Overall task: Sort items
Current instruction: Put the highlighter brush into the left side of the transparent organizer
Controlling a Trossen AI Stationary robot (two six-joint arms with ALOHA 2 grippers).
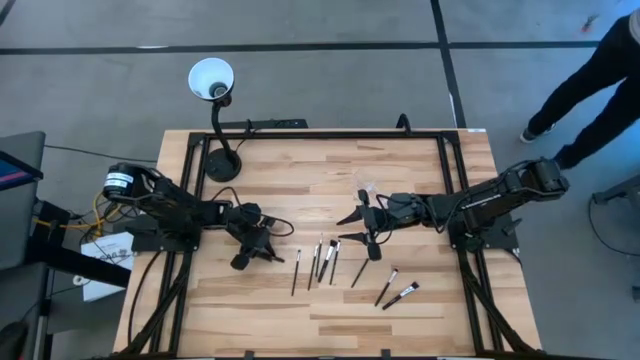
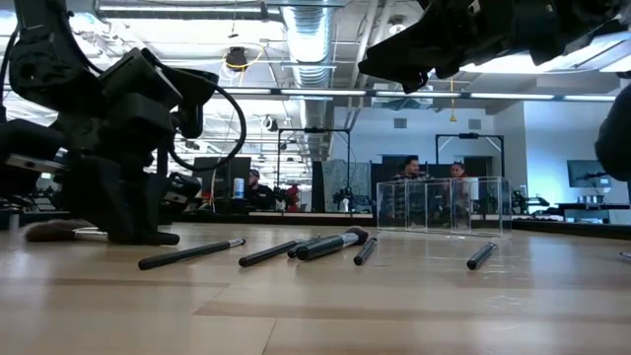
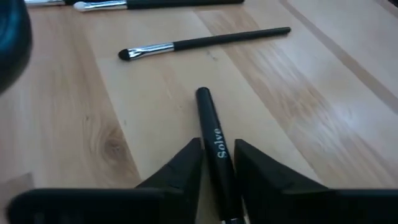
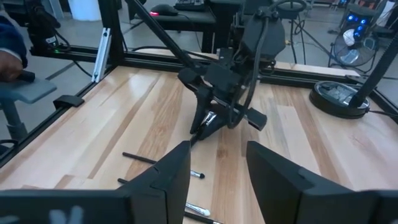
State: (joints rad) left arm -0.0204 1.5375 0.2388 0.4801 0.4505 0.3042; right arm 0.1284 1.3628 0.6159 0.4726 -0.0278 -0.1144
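Several slim dark makeup brushes (image 1: 320, 262) lie flat on the wooden table (image 1: 330, 330) near its middle; they also show in the low view (image 2: 296, 248). My left gripper (image 1: 258, 248) is down at the table left of them, shut on one black brush (image 3: 214, 140) marked "Solve". Another brush (image 3: 205, 43) lies just beyond it. My right gripper (image 1: 356, 226) is open and empty, above the table right of the row, high in the low view (image 2: 424, 49). It faces the left gripper (image 4: 217, 106). My left gripper pinches the black brush's handle (image 3: 217, 155) between its two fingers (image 3: 186, 165), slanting down from the table's left side. The handle runs forward between the fingers, its free end (image 3: 203, 94) past their tips. The end is at table level; whether it rests there, I cannot tell.
A black gooseneck lamp with a white shade (image 1: 212, 80) stands at the far left corner. A clear plastic holder (image 2: 444, 204) stands on the far part of the table. Dark frame rails (image 1: 195, 160) run along the sides. A person's legs (image 1: 590, 70) show beyond the far right corner.
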